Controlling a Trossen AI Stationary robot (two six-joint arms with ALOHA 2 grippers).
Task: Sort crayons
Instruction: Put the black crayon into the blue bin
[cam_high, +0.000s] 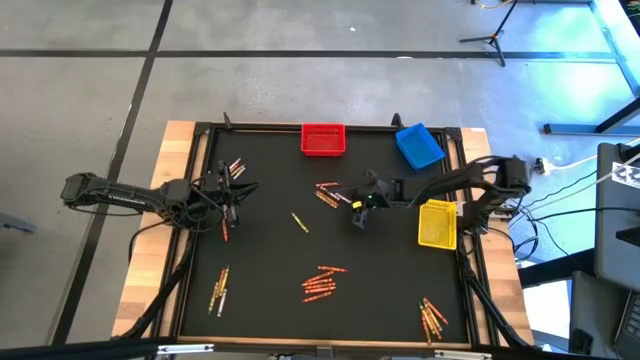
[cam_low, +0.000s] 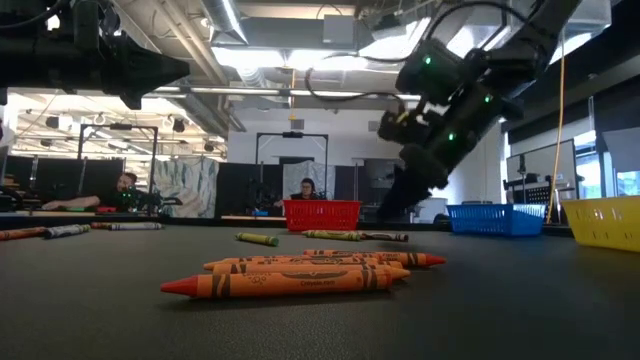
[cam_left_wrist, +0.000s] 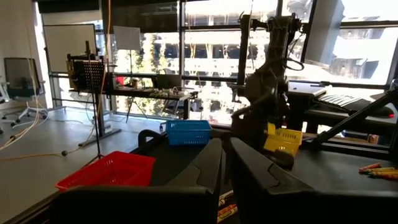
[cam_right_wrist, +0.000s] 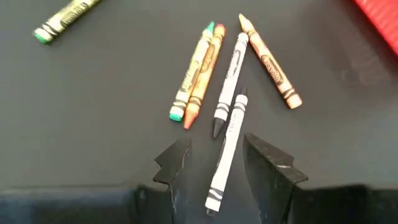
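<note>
On the bench (cam_high: 270, 250): red bin (cam_high: 322, 139), blue bin (cam_high: 418, 146), yellow bin (cam_high: 437, 223), contents not discernible. Crayons (cam_high: 319, 283) scattered in clusters, mostly orange/red. Right tool (cam_right_wrist: 214, 163) apart, straddling a white crayon (cam_right_wrist: 227, 149). Left tool (cam_left_wrist: 224, 171) nearly together, holding nothing visible.

A grey concrete floor (cam_high: 300, 90) crossed by dark tape lines (cam_high: 150, 50) surrounds the bench (cam_high: 180, 140), whose pale wooden edge frames a black mat. A stand's legs (cam_high: 490, 40) rest on the floor at the far side. Across the room, tall windows (cam_left_wrist: 211, 56) let in daylight, and long ceiling lights (cam_low: 230, 20) run overhead. An office chair (cam_left_wrist: 18, 81) stands by a pale wall (cam_left_wrist: 15, 37). Two people (cam_low: 305, 188) sit at distant desks.
</note>
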